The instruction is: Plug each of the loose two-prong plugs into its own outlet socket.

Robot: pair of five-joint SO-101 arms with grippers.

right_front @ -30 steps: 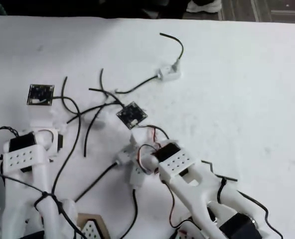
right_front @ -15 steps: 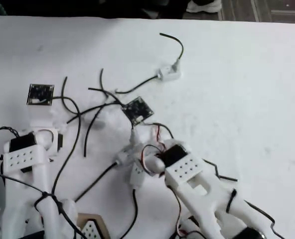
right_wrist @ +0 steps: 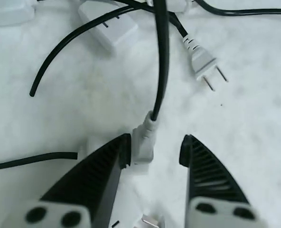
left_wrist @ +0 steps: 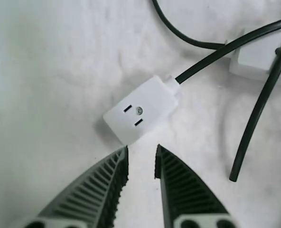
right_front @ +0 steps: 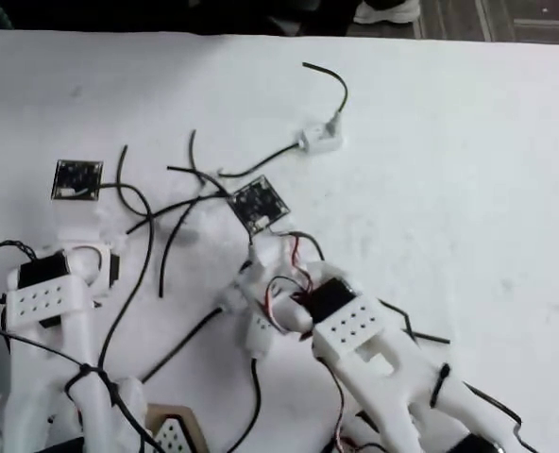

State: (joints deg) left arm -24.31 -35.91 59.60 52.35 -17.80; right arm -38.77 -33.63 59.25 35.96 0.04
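In the last second the right gripper (right_wrist: 155, 145) has moved a little to the right and now stands open with a grey plug (right_wrist: 143, 140) standing upright against its left finger, probably just let go, while the left gripper (left_wrist: 141, 153), only slightly open, hangs well apart from that plug, just beside a white socket (left_wrist: 139, 110).

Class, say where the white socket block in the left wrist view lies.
The socket block lies on the table, just ahead of the left gripper, face up, black cord trailing away.
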